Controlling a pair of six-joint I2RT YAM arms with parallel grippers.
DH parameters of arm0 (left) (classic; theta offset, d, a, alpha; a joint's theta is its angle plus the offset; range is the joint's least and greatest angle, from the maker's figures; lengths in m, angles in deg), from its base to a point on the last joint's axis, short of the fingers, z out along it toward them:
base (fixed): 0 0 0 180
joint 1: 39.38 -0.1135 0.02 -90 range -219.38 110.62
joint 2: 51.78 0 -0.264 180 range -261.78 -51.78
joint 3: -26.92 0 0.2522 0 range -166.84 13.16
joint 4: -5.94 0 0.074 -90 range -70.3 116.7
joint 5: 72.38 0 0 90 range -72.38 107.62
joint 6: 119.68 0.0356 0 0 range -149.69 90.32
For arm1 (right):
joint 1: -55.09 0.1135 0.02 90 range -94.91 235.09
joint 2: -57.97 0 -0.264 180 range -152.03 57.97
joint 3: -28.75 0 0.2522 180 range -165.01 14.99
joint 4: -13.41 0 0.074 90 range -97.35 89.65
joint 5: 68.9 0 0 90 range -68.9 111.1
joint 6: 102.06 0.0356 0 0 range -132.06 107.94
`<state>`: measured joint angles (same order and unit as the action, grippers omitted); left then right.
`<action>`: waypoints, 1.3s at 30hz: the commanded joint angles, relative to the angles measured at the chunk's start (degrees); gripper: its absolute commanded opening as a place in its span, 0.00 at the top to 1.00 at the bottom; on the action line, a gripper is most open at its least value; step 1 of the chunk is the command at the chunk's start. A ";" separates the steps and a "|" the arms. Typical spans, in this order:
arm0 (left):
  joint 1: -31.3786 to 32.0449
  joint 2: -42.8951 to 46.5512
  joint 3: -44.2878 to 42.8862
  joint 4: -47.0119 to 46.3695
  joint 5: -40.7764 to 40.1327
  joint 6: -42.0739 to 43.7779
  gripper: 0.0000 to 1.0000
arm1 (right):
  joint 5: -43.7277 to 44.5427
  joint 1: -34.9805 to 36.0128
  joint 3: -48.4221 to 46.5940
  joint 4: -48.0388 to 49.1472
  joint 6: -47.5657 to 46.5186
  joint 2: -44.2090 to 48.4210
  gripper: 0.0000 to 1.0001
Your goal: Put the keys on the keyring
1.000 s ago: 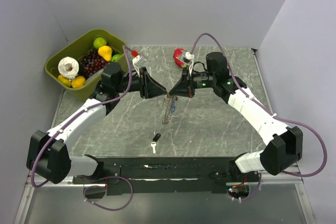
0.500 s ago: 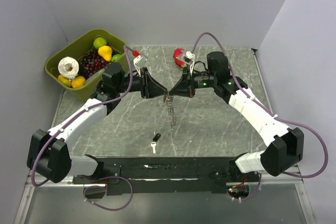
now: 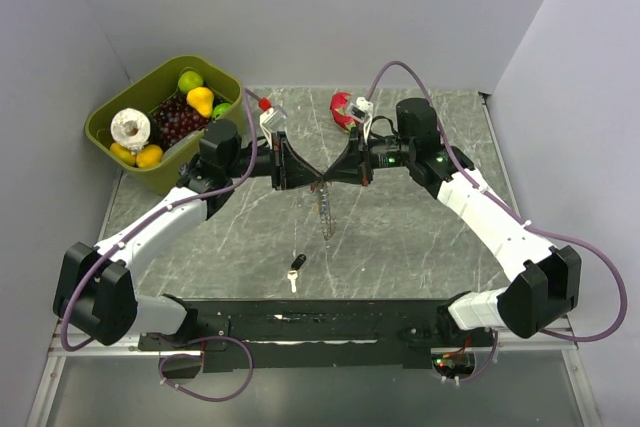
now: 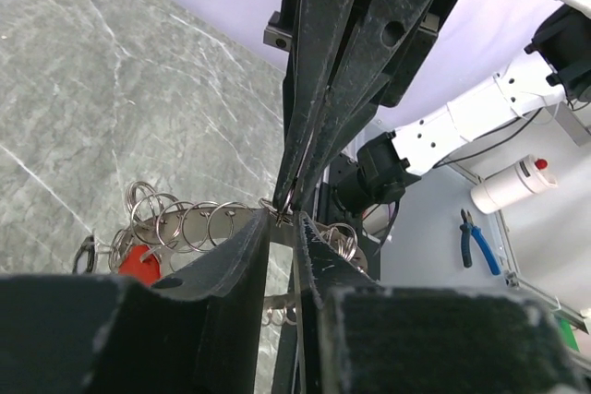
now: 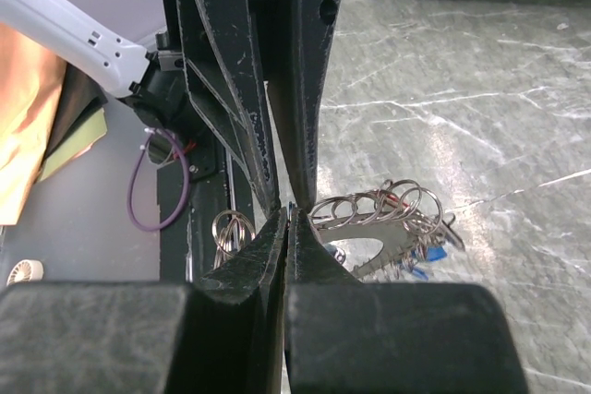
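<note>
Both grippers meet tip to tip above the middle of the table. My right gripper (image 3: 328, 178) (image 5: 289, 214) is shut on the rim of the keyring (image 3: 325, 209), which hangs below the tips. The keyring (image 5: 388, 219) (image 4: 185, 223) carries several small wire loops and blue-headed keys (image 5: 420, 269). My left gripper (image 3: 314, 178) (image 4: 283, 223) faces the right one, its fingers a narrow gap apart with the keyring's rim between the tips. One black-headed key (image 3: 294, 271) lies loose on the table nearer the arm bases.
A green bin (image 3: 112, 136) of toy fruit stands at the back left, just behind the left arm. A red object (image 3: 341, 107) lies at the back, behind the right wrist. A black rail (image 3: 320, 323) runs along the near edge.
The left gripper's jaws have narrowed around the keyring's rim. Both gripper tips have stayed nearly in place, and the hanging keyring has swung to hang straighter.
</note>
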<state>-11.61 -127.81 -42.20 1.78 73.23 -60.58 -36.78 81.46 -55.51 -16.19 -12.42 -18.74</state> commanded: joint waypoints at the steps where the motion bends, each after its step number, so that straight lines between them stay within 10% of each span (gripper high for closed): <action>1: 1.41 -1.14 -1.95 -1.42 1.34 0.75 0.81 | -2.49 0.35 -3.15 5.37 2.03 3.32 1.00; 5: 2.02 -1.84 -2.74 -0.73 1.08 0.92 0.99 | -3.02 0.35 -2.89 6.34 3.08 3.32 1.00; 30: 2.11 3.69 1.30 -3.18 -3.23 1.10 0.99 | 1.03 -1.85 -0.87 6.78 4.58 3.05 0.83; 39: 2.11 3.70 1.56 -3.97 -3.58 0.66 0.99 | -0.73 -2.82 -0.42 7.31 5.99 2.53 1.00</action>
<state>-9.71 -126.15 -40.40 1.52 69.23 -60.30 -35.67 79.06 -55.38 -11.38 -7.04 -17.86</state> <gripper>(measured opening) 0.021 0.008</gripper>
